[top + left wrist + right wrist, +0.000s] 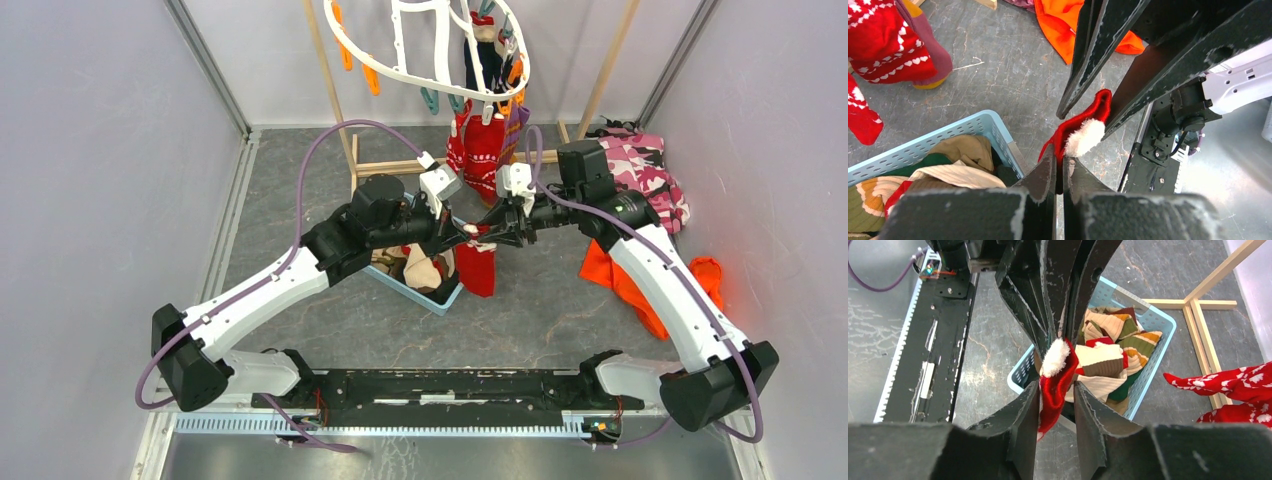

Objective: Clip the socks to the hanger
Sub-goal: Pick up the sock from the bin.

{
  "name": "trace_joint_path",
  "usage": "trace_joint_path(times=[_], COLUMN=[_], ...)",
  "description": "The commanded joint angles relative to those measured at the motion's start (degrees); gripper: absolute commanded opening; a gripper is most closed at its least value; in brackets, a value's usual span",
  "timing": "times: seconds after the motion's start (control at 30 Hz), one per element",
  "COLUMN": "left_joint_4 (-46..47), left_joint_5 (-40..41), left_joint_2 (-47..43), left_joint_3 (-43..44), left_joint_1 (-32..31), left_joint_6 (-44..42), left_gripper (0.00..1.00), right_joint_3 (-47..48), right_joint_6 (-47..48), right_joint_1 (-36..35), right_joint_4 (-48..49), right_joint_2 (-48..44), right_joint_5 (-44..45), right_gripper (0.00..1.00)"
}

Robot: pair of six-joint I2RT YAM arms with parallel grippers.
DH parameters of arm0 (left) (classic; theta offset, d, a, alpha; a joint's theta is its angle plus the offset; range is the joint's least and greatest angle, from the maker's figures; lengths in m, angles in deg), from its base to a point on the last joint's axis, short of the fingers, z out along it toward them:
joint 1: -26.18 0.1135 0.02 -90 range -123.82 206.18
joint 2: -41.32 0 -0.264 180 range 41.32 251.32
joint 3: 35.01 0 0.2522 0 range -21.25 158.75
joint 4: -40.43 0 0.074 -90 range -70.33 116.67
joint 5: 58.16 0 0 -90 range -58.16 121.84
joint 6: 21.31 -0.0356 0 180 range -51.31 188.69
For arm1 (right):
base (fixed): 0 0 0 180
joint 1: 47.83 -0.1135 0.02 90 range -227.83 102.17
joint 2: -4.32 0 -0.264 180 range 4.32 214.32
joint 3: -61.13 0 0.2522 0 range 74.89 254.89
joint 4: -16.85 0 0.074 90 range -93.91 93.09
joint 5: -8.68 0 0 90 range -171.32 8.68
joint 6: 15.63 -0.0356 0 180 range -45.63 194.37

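Note:
A red sock [478, 270] with a fluffy white cuff [1086, 137] hangs in the air beside the blue basket [443, 299]. My left gripper [1060, 157] is shut on its top edge. My right gripper [1056, 390] meets it from the other side. Its jaws straddle the same red sock [1060, 379], which touches one finger with a gap to the other. The white hanger [400, 60] hangs at the back, with red patterned socks [480, 145] clipped under it. More socks [1108, 355] fill the basket.
A wooden pole rack [385, 168] stands behind the basket. A pink camouflage garment [650, 170] lies at the back right. An orange cloth [625, 285] lies on the floor under my right arm. Grey walls close in both sides.

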Motion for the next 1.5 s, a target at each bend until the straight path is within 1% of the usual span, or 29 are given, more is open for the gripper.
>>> trace_joint_path(times=[0.0, 0.07, 0.13, 0.23, 0.3, 0.33, 0.4, 0.43, 0.47, 0.57, 0.6, 0.63, 0.67, 0.73, 0.77, 0.83, 0.9, 1.03, 1.1, 1.13, 1.2, 1.27, 1.4, 1.47], left_joint_4=[-0.6, -1.7, -2.3, -3.4, -4.4, -4.9, -5.5, -5.6, -5.6, -4.0, -2.5, -0.5, 1.9, 6.5, 8.8, 12.5, 15.3, 20.8, 27.4, 29.0, 33.4, 35.7, 38.6, 38.4], left_joint_5=[0.4, 0.6, 0.3, 0.1, 0.4, 0.6, 1.6, 2.4, 3.1, 5.7, 6.7, 8.2, 9.3, 11.1, 11.6, 10.8, 7.5, -2.3, -4.8, -5.4, -5.8, -5.3, -1.6, -0.7], left_joint_2=[-0.1, -0.1, 0.0, 0.3, 0.5, 0.6, 0.2, -0.2, -0.8, -5.4, -7.8, -10.4, -13.0, -18.2, -20.4, -23.7, -25.2, -24.7, -24.1, -23.6, -21.1, -18.5, -13.2, -10.1], left_joint_3=[3.2, 3.9, 4.3, 5.3, 6.0, 6.3, 6.7, 6.7, 6.6, 3.9, 1.9, -1.3, -4.2, -9.3, -11.7, -15.3, -17.5, -19.2, -20.3, -20.5, -19.8, -18.2, -14.1, -11.3], left_joint_1=[-0.4, -0.4, -0.4, -0.4, -0.4, -0.4, -0.4, -0.3, -0.3, -0.1, 0.0, 0.2, 0.4, 1.3, 1.9, 4.0, 7.4, 15.0, 17.4, 18.4, 20.1, 21.6, 23.3, 24.0], left_joint_6=[1.0, 0.4, 0.0, -0.8, -1.3, -1.7, -2.1, -2.1, -2.2, -2.0, -1.6, -1.0, -0.1, 2.4, 4.0, 8.0, 11.8, 19.3, 23.0, 23.8, 26.7, 28.9, 32.9, 34.2], left_gripper=[0.02, 0.02, 0.02, 0.02, 0.02, 0.02, 0.03, 0.05, 0.1, 0.31, 0.41, 0.55, 0.66, 0.91, 0.99, 1.0, 1.0, 1.0, 1.0, 1.0, 1.0, 0.97, 0.92, 0.9], right_joint_3=[1.9, 2.3, 2.4, 3.0, 3.7, 4.1, 4.4, 4.4, 4.1, 2.4, 1.7, 1.1, 0.7, 0.0, -0.3, -1.0, -1.5, -2.1, -2.6, -2.8, -3.8, -4.5, -5.2, -5.5], right_joint_6=[3.8, 5.2, 5.5, 5.9, 5.8, 5.7, 5.1, 4.2, 2.8, -2.0, -3.4, -4.7, -5.7, -7.4, -8.2, -9.5, -10.2, -11.2, -11.9, -12.4, -14.0, -15.0, -16.4, -17.2], right_joint_1=[-1.4, -1.9, -2.3, -2.7, -2.8, -2.8, -2.7, -2.8, -2.7, -2.0, -1.4, -0.9, -0.1, 1.2, 1.8, 2.6, 3.1, 4.0, 4.7, 4.9, 5.3, 5.6, 5.9, 6.1], right_joint_4=[-2.9, -3.8, -4.0, -4.2, -4.3, -4.3, -4.4, -3.9, -3.2, 0.0, 1.0, 2.0, 2.7, 4.1, 4.7, 5.8, 6.5, 7.5, 8.2, 8.7, 10.3, 11.3, 12.6, 13.4], right_joint_2=[0.6, 0.7, 0.7, 1.1, 1.5, 1.5, 1.8, 1.8, 1.9, 1.6, 1.5, 1.4, 1.4, 1.5, 1.5, 1.6, 1.7, 1.7, 1.6, 1.6, 1.3, 1.0, 0.4, 0.3], right_joint_5=[3.1, 4.2, 4.7, 4.7, 4.2, 4.0, 3.4, 2.9, 2.3, -1.1, -2.5, -3.4, -4.3, -5.7, -6.6, -7.4, -7.4, -7.6, -8.1, -8.1, -8.0, -7.6, -7.2, -7.1], right_gripper=[0.39, 0.39, 0.35, 0.2, 0.05, 0.01, 0.0, 0.0, 0.0, 0.0, 0.0, 0.0, 0.0, 0.0, 0.0, 0.0, 0.0, 0.0, 0.0, 0.0, 0.0, 0.0, 0.0, 0.0])
